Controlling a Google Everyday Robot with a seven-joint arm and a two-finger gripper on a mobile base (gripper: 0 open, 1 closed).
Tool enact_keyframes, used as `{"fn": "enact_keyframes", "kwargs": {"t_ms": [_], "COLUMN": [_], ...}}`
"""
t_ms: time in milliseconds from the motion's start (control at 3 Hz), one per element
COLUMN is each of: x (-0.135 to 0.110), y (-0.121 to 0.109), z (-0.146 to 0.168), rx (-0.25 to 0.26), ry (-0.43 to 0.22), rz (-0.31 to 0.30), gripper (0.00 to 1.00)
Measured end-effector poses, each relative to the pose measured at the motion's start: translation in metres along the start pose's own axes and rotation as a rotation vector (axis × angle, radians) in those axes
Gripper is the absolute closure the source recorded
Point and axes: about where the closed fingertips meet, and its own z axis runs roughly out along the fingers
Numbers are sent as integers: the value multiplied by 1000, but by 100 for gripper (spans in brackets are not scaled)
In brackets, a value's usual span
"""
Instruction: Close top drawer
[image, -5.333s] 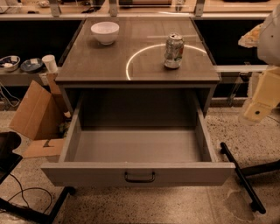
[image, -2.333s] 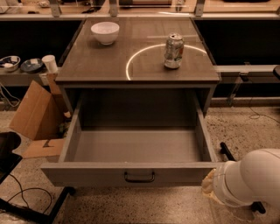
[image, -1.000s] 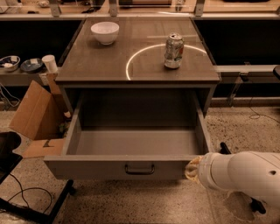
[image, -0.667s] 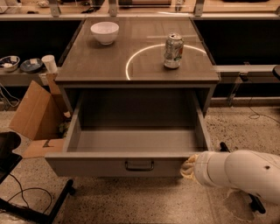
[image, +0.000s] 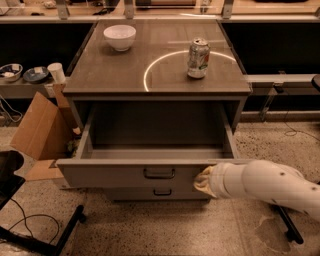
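Hand (image: 202, 181), pale and rounded, against flat grey top drawer (image: 110, 175) front.

Top drawer (image: 115, 175): plain grey, dark handle (image: 159, 173). End effector (image: 202, 181): cream, at the drawer front's right end. Tabletop (image: 100, 70): grey-brown, pale ring marking (image: 146, 75). Bowl (image: 119, 36): white. Can (image: 198, 58): silver.

We saw the gripper (image: 202, 181), tan and dull like cloth, against the matt grey front of the top drawer (image: 110, 175), just right of its dark handle (image: 159, 173). Behind it, the arm (image: 265, 184) wore a smooth white plastic shell. Beyond the gripper, a shiny metal can (image: 198, 58) stood on the cabinet top (image: 110, 70), whose wood-grained surface reflected light. Far to its left lay matt brown cardboard (image: 40, 127).
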Motion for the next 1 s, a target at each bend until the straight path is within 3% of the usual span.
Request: {"fn": "enact_keyframes", "kwargs": {"t_ms": [1000], "x": [-26], "y": [-34], "z": [56], "rx": [-12], "ry": [-71], "rz": [-70], "gripper": [100]}}
